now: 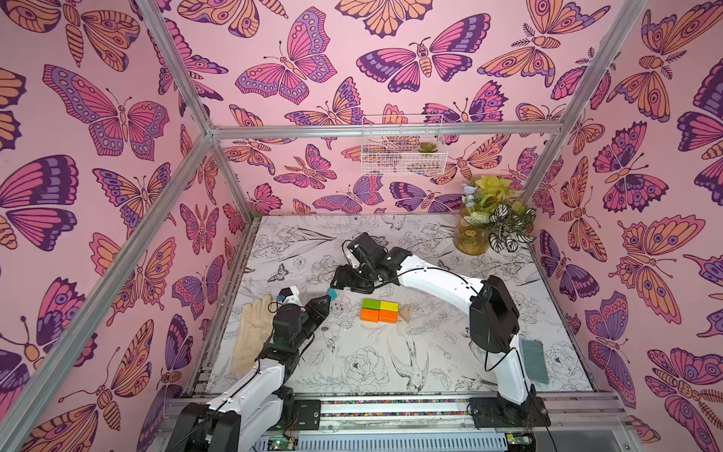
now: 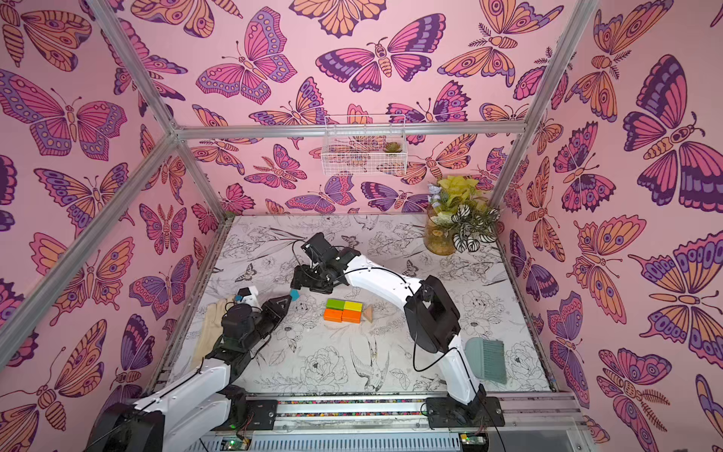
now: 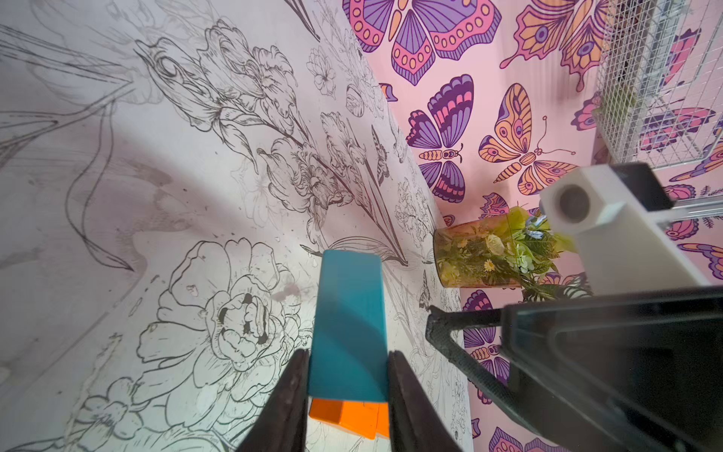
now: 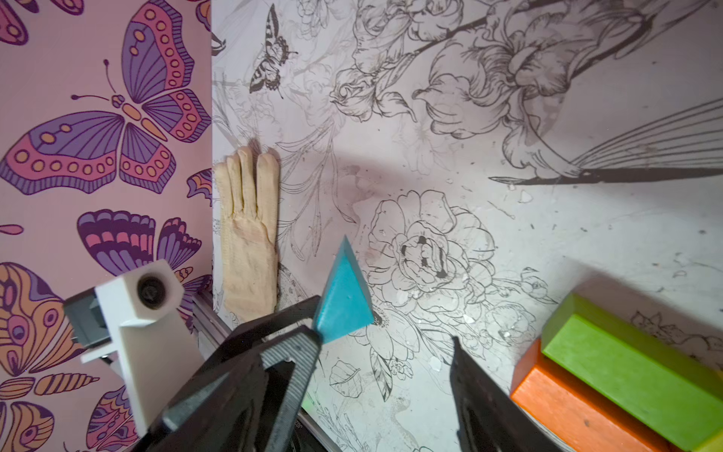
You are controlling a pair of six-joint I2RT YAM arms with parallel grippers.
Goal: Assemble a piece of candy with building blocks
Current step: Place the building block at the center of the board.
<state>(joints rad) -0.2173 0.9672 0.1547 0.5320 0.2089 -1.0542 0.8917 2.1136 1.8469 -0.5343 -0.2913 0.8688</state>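
Two black claws meet near the middle of a flower-printed surface (image 1: pixel 371 364). The left claw (image 3: pixel 349 354) is clamped on the teal wedge (image 3: pixel 348 313), with one finger on each side. The right claw (image 4: pixel 381 338) has its jaws spread with nothing between them, just beside that wedge.

The left wrist view shows the wedge as a long flat teal face, with orange showing under it at the bottom edge. The right wrist view shows its triangular end instead, with green and orange bricks in the lower right corner.

Only the top views show the whole piece of candy (image 1: pixel 379 310), in the lower middle of the frame. The green block (image 1: pixel 371 304) and yellow block (image 1: pixel 389 306) sit side by side. The orange blocks (image 1: pixel 369 315) lie touching along their near side. The tan wedge (image 1: pixel 405 313) is against the right end. There the teal wedge is a small speck up and to the left, apart from the rectangle.

Farther out, a pale glove (image 1: pixel 250 336) lies at the left edge. A vase (image 1: pixel 471 238) of flowers stands at the upper right. A teal brush (image 1: pixel 534 360) lies at the lower right.
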